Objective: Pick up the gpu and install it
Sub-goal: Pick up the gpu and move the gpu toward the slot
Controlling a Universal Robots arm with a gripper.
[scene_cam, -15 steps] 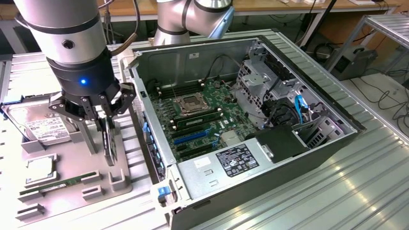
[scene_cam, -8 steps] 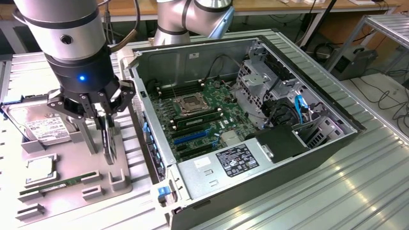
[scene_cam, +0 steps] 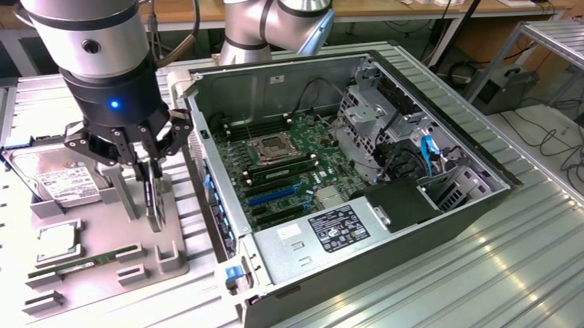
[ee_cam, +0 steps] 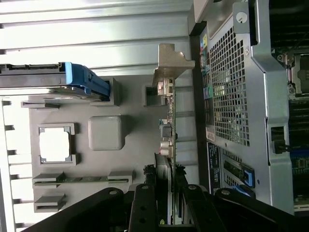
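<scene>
Claw (scene_cam: 139,164): gripped upright gpu (scene_cam: 155,205) directly beneath; risk was narrow edge hold letting card tilt, snagging holder tray (scene_cam: 109,236) below.

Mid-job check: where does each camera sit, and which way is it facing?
Exterior view: off the arm, high up, looking down on the open computer case and the grey tray; the arm and gripper show at the exterior view's left.
Wrist view: on the wrist, looking along the gripper at the gpu standing on edge.
Shared: gripper, gpu, tray, case.
</scene>
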